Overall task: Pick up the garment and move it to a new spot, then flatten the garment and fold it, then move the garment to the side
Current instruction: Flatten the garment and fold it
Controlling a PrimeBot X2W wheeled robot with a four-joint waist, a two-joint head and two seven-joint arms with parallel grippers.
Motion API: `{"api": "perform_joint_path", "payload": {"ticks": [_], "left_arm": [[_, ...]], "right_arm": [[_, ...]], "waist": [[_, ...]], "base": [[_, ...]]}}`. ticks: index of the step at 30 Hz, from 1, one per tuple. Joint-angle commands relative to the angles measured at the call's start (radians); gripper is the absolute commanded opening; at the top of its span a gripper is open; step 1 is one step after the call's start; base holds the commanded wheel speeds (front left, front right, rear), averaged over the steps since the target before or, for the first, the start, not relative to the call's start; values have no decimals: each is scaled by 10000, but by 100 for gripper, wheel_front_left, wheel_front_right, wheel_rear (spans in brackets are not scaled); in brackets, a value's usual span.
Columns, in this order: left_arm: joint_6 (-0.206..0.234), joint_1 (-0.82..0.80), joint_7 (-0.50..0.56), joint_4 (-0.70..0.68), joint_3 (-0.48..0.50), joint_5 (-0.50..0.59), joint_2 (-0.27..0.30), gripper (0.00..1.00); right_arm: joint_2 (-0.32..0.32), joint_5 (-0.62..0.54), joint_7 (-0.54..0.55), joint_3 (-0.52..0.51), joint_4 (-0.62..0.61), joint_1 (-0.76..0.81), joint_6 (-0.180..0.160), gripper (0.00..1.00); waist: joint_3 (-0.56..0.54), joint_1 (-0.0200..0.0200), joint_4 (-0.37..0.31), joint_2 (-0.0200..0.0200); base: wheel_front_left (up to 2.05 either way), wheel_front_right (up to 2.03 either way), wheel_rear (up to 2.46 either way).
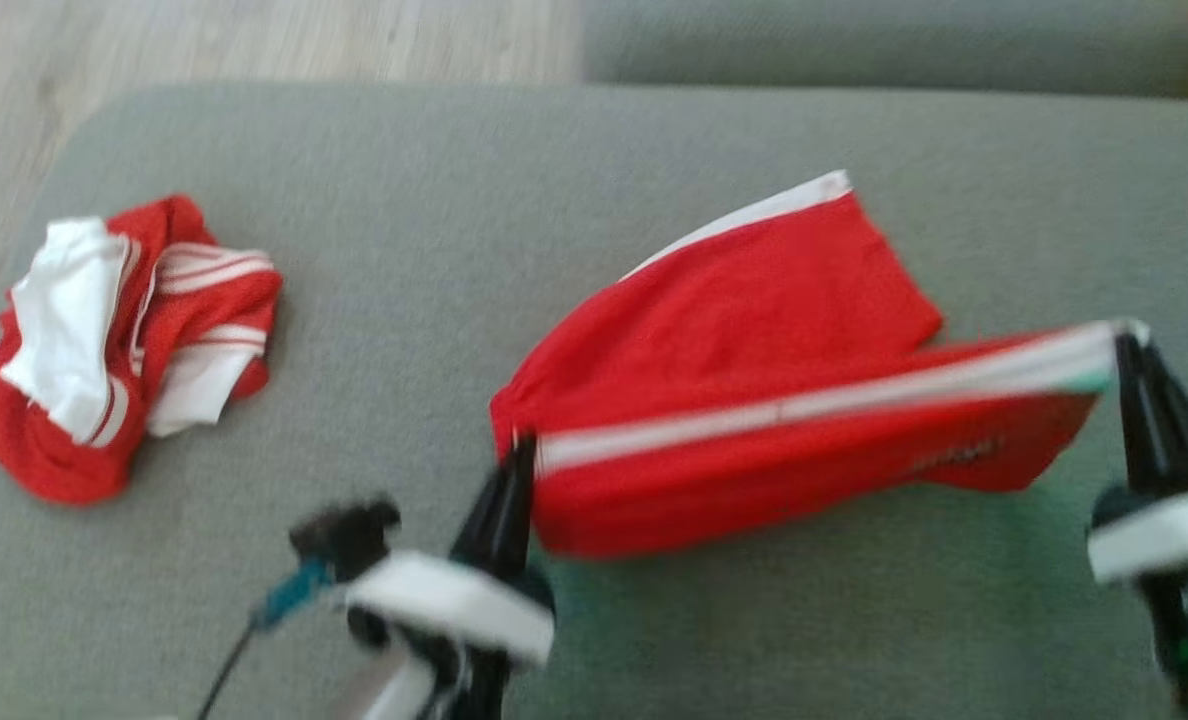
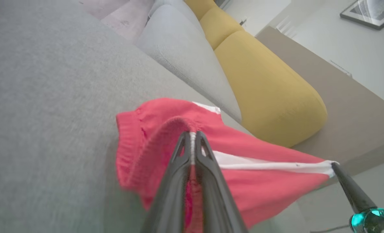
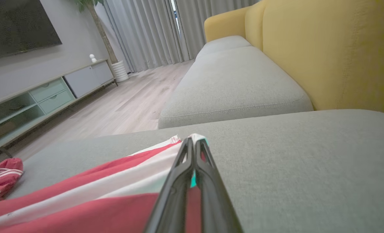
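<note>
The garment (image 1: 754, 340) is a pair of red shorts with a white side stripe, stretched between my two grippers a little above the grey sofa cushion (image 1: 594, 160). My left gripper (image 1: 520, 445) is shut on the red waistband end (image 2: 166, 129), fingers pinched together (image 2: 192, 137). My right gripper (image 1: 1124, 340) is shut on the white-striped hem corner (image 3: 192, 137). The far leg of the shorts trails back onto the cushion. In the left wrist view my right gripper's fingertip (image 2: 336, 166) shows at the stripe's far end.
A second red and white garment (image 1: 119, 340) lies crumpled at the cushion's left side, also seen as a red heap (image 3: 1, 174). Yellow sofa backrest (image 3: 324, 48) stands to the right. Wooden floor (image 3: 121, 106) and a TV cabinet (image 3: 43, 94) lie beyond the cushion edge.
</note>
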Motion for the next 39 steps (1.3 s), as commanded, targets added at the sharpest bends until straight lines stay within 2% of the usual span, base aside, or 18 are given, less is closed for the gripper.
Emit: {"api": "perform_joint_path", "payload": {"ticks": [1, 10, 23, 24, 25, 26, 27, 28, 29, 34, 36, 39], "left_arm": [[3, -766, -42, 29, 568, -117, -178, 0], [65, -2659, -72, 1677, 864, -800, -738, 0], [-179, -4532, -812, 3422, 474, -1594, -846, 0], [-185, -4616, -876, 3520, 393, -1690, -847, 0], [-188, -4692, -941, 3612, 312, -1783, -847, 0], [-187, -4762, -1005, 3701, 232, -1852, -848, 2], [-184, -4820, -1063, 3785, 148, -1914, -848, 45], [-158, -4867, -1111, 3877, 66, -1972, -848, 97], [-126, -4928, -1162, 3963, -8, -1950, -848, 100], [-72, -4881, -1301, 4229, 1, -1473, -849, 100], [98, -4683, -1308, 4076, 363, -563, -847, 100], [600, -3990, -1311, 3345, 1065, 1413, -833, 100]], "right_arm": [[-412, -65, -52, 318, 77, -946, -7, 0], [-1003, 109, -99, 1394, 2366, -3921, -7, 0], [-1055, 241, -700, 2726, 5083, -6533, -7, 1], [-1043, 245, -757, 2842, 5296, -6687, -7, 21], [-1033, 250, -820, 2957, 5504, -6835, -7, 51], [-1017, 258, -899, 3057, 5705, -6976, -7, 100], [-992, 272, -1037, 3100, 5891, -7111, -7, 100], [-968, 292, -1186, 3145, 6060, -7221, -7, 100], [-943, 337, -1352, 3222, 6178, -7304, -7, 100], [-1020, 860, -2000, 3647, 6445, -7028, -7, 100], [-1143, 1168, -2086, 3898, 6357, -6659, -7, 100], [-1430, 1734, -1958, 4346, 6036, -5976, -7, 100]], "waist": [[548, -3, 304, 0], [1441, -3, 754, 0], [2099, -3, 832, 0], [2129, -3, 831, 0], [2161, -3, 829, 0], [2190, -3, 825, 0], [2213, -3, 823, 0], [2225, -3, 825, 0], [2225, -3, 831, 0], [1945, -3, 808, 0], [1776, -3, 768, 0], [1573, -3, 700, 0]], "base": [[0, 0, 0], [0, 0, 0], [0, 0, 0], [0, 0, 0], [0, 0, 0], [0, 0, 0], [0, 0, 0], [0, 0, 0], [0, 0, 0], [0, 0, 0], [0, 0, 0], [0, 0, 0]]}}
